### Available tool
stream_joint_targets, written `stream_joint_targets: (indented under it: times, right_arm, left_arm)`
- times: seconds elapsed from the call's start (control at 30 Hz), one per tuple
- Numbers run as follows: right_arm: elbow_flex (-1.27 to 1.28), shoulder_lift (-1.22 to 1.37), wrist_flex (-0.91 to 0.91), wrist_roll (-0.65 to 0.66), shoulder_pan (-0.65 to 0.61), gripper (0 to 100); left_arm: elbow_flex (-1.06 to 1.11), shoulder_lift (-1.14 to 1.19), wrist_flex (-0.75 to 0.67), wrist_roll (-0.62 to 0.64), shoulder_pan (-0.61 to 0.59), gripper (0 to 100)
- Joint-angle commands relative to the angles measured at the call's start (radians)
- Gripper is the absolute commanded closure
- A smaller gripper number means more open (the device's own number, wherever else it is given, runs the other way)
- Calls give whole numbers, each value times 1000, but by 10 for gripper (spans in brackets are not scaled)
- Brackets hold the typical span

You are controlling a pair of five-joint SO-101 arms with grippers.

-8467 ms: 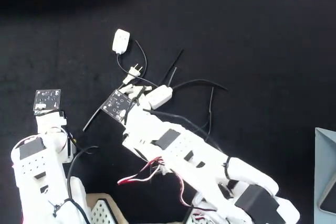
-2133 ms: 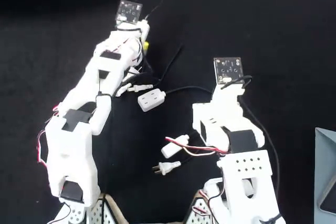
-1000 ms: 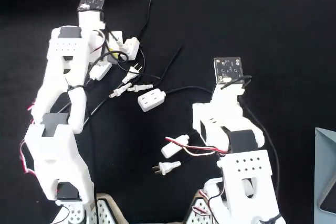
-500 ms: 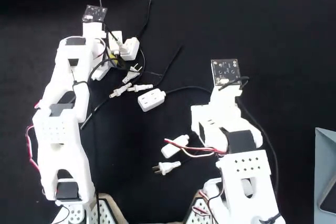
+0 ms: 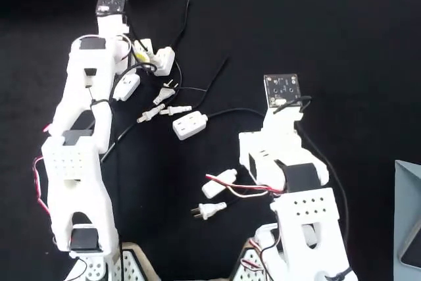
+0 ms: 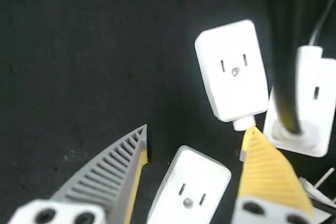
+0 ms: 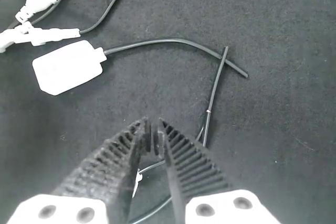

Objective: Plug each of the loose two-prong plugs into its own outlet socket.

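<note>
The left pincer (image 6: 197, 134) hung open astride a white outlet socket (image 6: 188, 195) toward the far left of the black worktop (image 5: 342, 44). For a sound grip, it should probably centre on the body and close squarely. Loose two-prong plugs (image 5: 172, 109) lay nearby among tangled cords (image 7: 168, 41), and the right pincer (image 7: 152, 125) was closed on nothing.

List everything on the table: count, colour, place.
outlet sockets: at least four, white; three clustered far left, one mid-table
two-prong plugs: five, white; one plugged into a socket in the cluster, three loose between the cluster and the mid-table socket, one near the front
connector body: one, white, beside the right arm; type unclear
cables: several, black, strewn over the table
table: one, black
container: one, grey, right edge
left gripper: open, at the socket cluster
right gripper: shut, above bare table
</note>
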Motion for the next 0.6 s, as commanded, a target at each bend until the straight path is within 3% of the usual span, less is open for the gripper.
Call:
stream_joint_targets:
  times: [0.0,0.17,0.37,0.57]
  right_arm:
    - [-12,-16,-17,6,-15,977]
    - [-8,-16,-17,6,-15,977]
    - [-8,-16,-17,6,-15,977]
    - [-8,-16,-17,6,-15,977]
  left_arm:
    - [-45,6,-12,9,45,716]
    - [-70,94,-55,6,58,716]
    - [-122,153,-55,0,12,809]
    - [-130,175,44,-164,33,961]
